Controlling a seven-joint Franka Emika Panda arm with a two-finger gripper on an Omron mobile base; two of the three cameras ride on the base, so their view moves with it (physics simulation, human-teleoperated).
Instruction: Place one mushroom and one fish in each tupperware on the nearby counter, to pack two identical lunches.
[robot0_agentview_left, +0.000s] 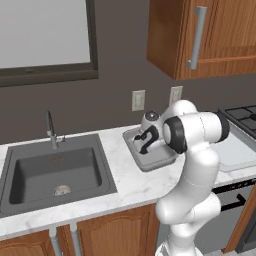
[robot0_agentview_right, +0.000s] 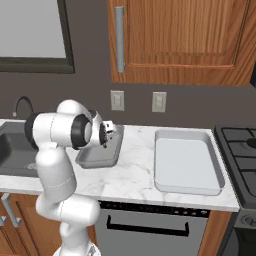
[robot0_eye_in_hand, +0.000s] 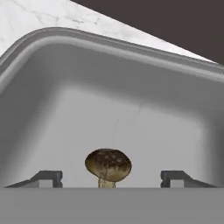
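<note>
A home kitchen: white marble counter (robot0_agentview_right: 135, 175) under the jaws, steel sink (robot0_agentview_left: 55, 172) with faucet (robot0_agentview_left: 50, 131) off to their side, wooden cabinets (robot0_agentview_right: 180, 40) above them, black gas stovetop (robot0_agentview_right: 240, 155) beyond.

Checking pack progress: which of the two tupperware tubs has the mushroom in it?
The smaller, darker tub, the one next to the sink under the gripper; a brown mushroom sits inside. The larger, paler tub near the stove looks empty.

Matt grey tub (robot0_eye_in_hand: 131, 109), speckled brown mushroom (robot0_eye_in_hand: 108, 164)
</note>
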